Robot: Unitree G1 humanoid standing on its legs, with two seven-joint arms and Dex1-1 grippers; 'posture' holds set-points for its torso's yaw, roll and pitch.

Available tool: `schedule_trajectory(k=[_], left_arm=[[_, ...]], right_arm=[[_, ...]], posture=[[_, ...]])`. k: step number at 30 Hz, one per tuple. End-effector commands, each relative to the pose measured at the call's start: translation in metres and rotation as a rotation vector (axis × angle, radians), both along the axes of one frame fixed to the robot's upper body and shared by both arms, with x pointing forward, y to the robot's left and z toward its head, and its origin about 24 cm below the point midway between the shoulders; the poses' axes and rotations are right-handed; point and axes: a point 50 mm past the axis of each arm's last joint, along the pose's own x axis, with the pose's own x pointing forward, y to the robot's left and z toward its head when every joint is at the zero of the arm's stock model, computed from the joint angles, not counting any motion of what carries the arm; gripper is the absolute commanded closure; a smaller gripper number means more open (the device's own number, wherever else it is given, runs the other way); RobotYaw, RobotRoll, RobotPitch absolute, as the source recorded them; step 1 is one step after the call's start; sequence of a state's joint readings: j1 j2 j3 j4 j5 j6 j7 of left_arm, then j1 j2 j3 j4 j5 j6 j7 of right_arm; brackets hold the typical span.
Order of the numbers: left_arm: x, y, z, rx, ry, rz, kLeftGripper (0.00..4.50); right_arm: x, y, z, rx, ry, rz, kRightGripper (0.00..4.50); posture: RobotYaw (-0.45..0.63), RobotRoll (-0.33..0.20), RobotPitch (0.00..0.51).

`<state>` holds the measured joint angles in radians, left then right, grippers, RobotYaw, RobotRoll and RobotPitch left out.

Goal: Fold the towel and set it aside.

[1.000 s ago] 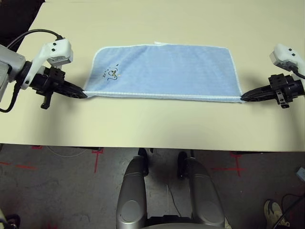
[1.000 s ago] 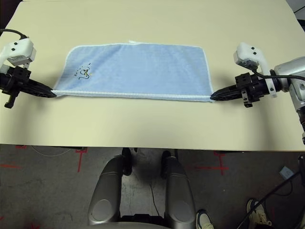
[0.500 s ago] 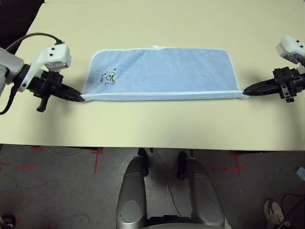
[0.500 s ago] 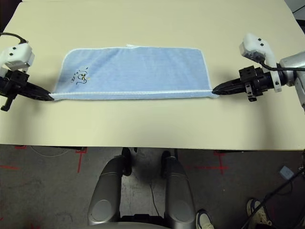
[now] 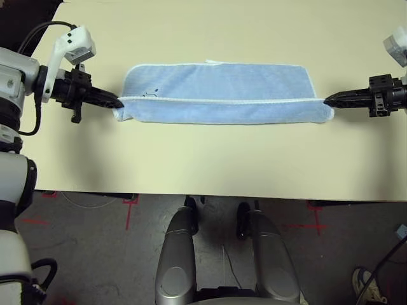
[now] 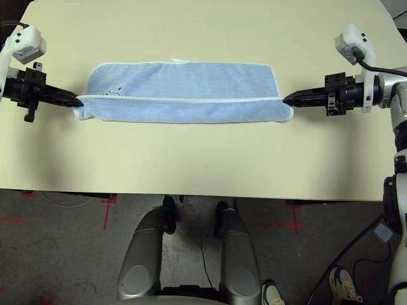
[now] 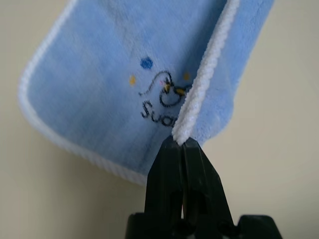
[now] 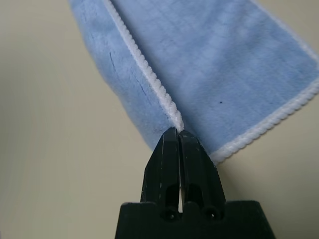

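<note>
The beige bench (image 5: 203, 165) is bare in front of the towel (image 5: 222, 101), which lies across its middle, the near part doubled over. The left hand (image 5: 118, 101) and right hand (image 5: 327, 101) each pinch one end of its white edging. A small white tag (image 5: 214, 62) shows at the far edge.

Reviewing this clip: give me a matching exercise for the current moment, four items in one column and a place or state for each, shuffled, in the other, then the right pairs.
Column one:
1. left gripper
2. right gripper
3. towel
4. embroidered figure

Column two:
A. partly covered by the folded-over white edging
B. shut on the towel's corner at the robot's right end
C. lying on the table, near edge carried over the far half
D. shut on the towel's corner at the robot's left end

Pairs: 1-D, 2-B, 3-C, 4-A
</note>
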<state>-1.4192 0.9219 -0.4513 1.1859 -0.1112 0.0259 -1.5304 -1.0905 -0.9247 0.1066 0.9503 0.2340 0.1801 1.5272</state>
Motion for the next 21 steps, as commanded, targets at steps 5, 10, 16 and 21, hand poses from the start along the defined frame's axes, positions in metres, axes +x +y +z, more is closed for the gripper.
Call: schedule_trajectory(k=[5, 10, 16, 21], left_arm=[[0.01, -0.009, 0.01, 0.013, -0.114, 0.056, 4.43], [0.019, -0.017, 0.015, -0.031, -0.251, 0.102, 4.43], [0.023, -0.019, 0.016, -0.035, -0.296, 0.14, 4.43], [0.024, -0.016, 0.017, -0.012, -0.31, 0.185, 4.43]], right_arm=[[0.008, -0.008, -0.005, 0.057, -0.065, -0.161, 4.5], [0.017, -0.004, -0.006, 0.077, -0.152, -0.244, 4.5], [0.027, 0.003, 0.001, 0.104, -0.232, -0.313, 4.5], [0.033, 0.008, 0.003, 0.083, -0.282, -0.345, 4.5]], posture=[[0.04, 0.0, 0.337], [0.04, 0.0, 0.337], [0.04, 0.0, 0.333], [0.04, 0.0, 0.333]])
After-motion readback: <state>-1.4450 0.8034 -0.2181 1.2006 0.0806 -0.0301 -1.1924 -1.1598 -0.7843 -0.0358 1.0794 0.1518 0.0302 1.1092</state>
